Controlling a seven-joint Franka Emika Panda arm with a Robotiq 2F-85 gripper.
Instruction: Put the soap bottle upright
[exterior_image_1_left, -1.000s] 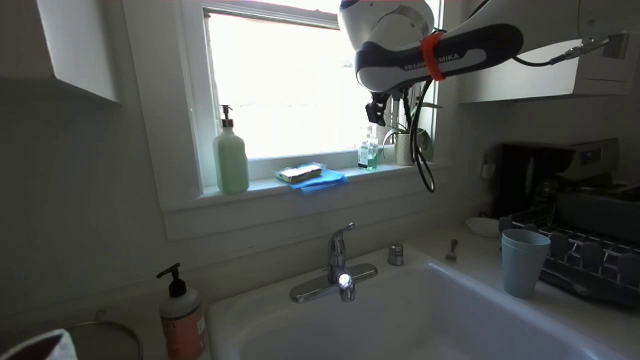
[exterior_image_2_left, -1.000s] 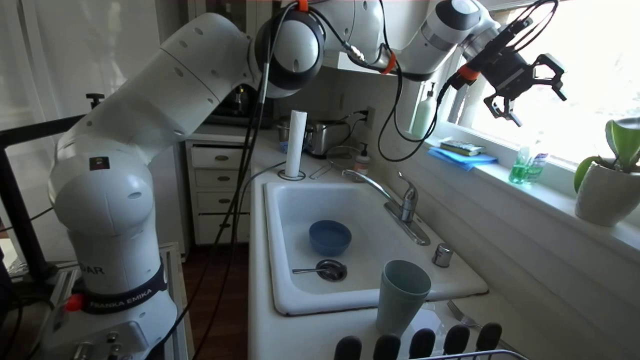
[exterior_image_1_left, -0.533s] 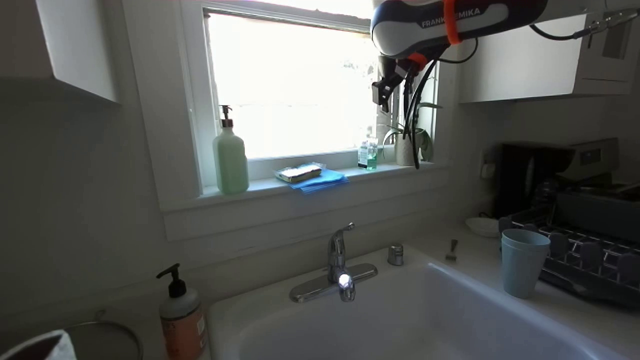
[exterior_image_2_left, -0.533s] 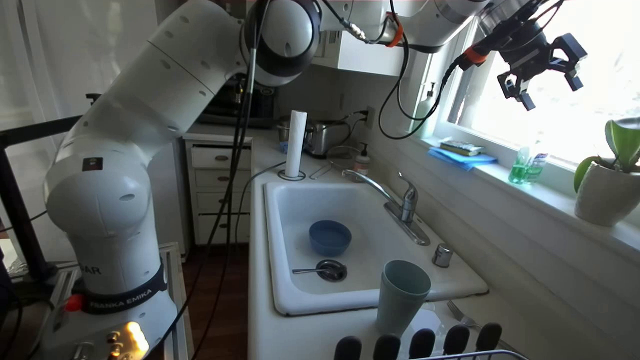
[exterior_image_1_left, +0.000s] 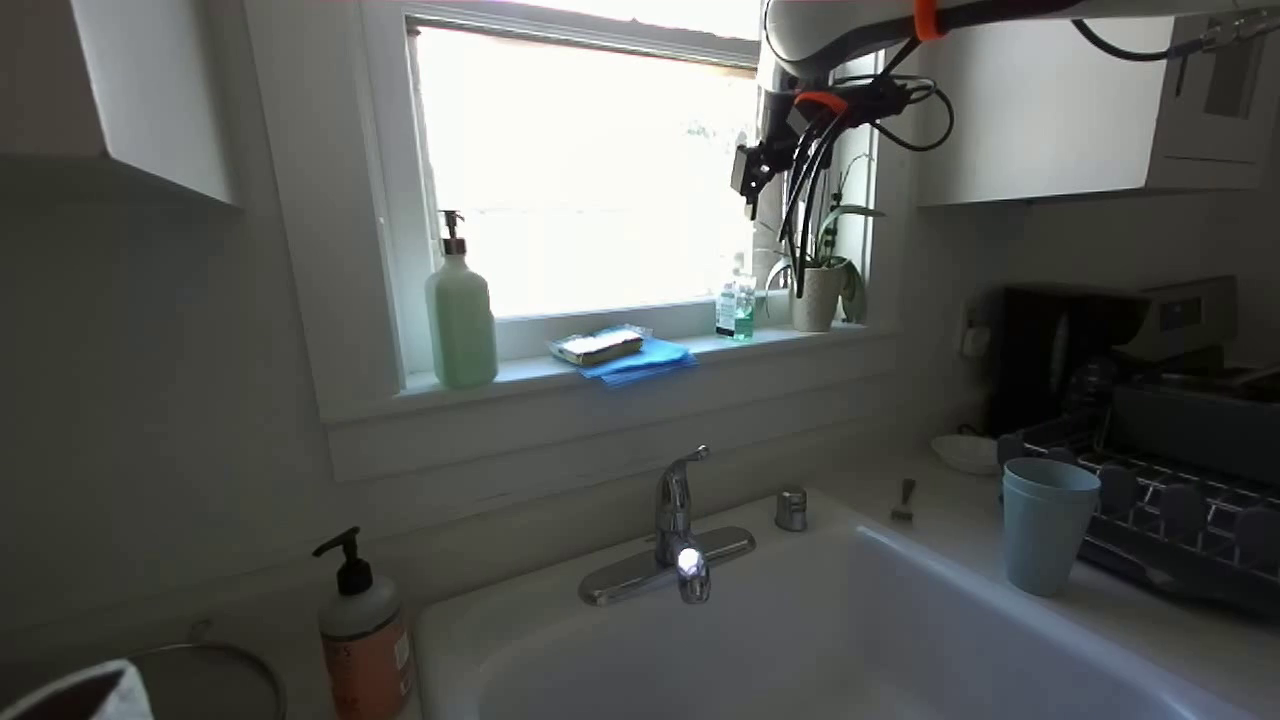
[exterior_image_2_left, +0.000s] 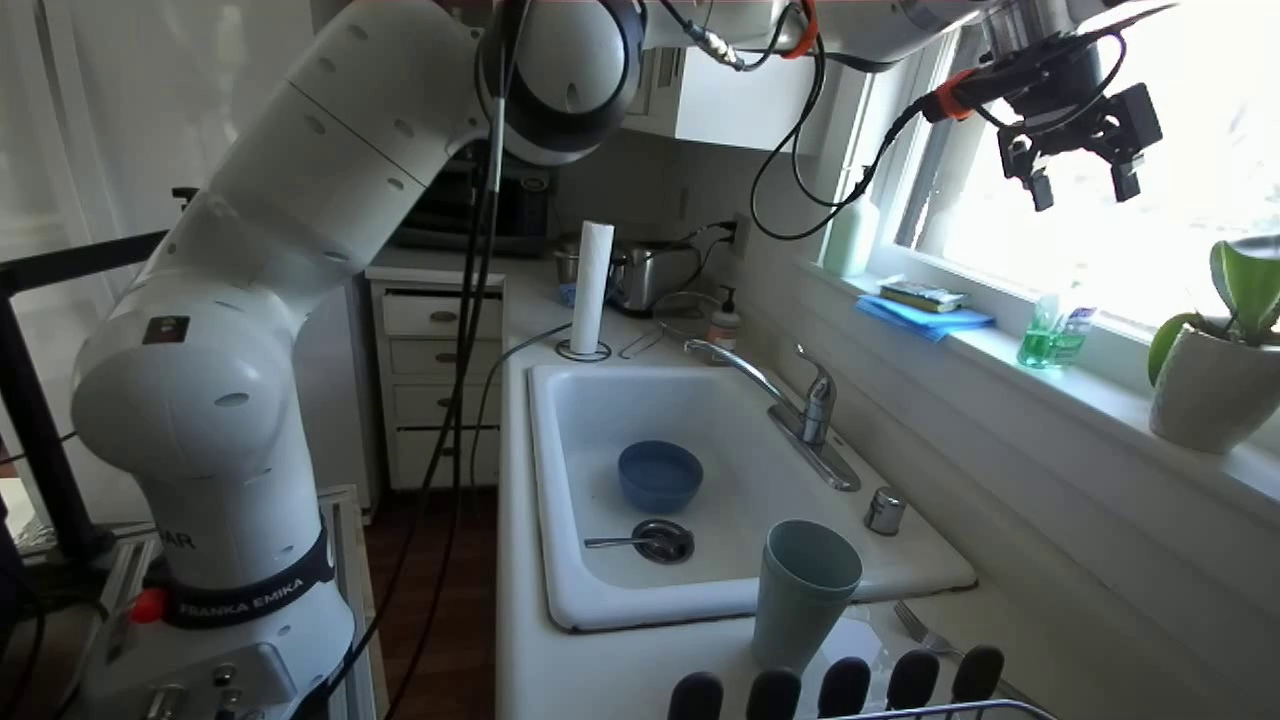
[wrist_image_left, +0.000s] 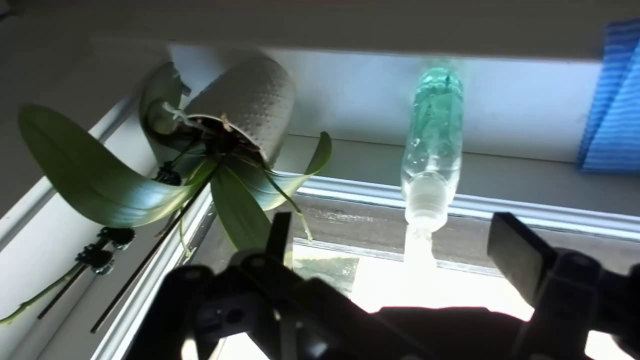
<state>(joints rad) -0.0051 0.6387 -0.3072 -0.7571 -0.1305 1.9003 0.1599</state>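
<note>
The soap bottle, small and clear with green liquid low inside, stands upright on the window sill in both exterior views (exterior_image_1_left: 736, 308) (exterior_image_2_left: 1056, 330). In the wrist view, the soap bottle (wrist_image_left: 436, 125) appears upside down, its pale top overexposed against the bright window and pointing between my fingers. My gripper (exterior_image_2_left: 1083, 190) is open and empty, pointing down in front of the window above the bottle, without touching it. The gripper also shows in an exterior view (exterior_image_1_left: 750, 188) and in the wrist view (wrist_image_left: 395, 240), its two fingers wide apart.
A potted orchid (exterior_image_2_left: 1212, 385) stands beside the bottle, its leaves (wrist_image_left: 245, 205) near one finger. Blue cloths (exterior_image_2_left: 922, 317) with a sponge pack (exterior_image_1_left: 598, 346) and a tall green pump bottle (exterior_image_1_left: 462, 325) share the sill. The faucet (exterior_image_1_left: 676, 510) and sink (exterior_image_2_left: 560, 480) lie below.
My arm has risen and the gripper has turned from slanting to pointing more straight down. It stays open by the window. The bottle has not moved.
</note>
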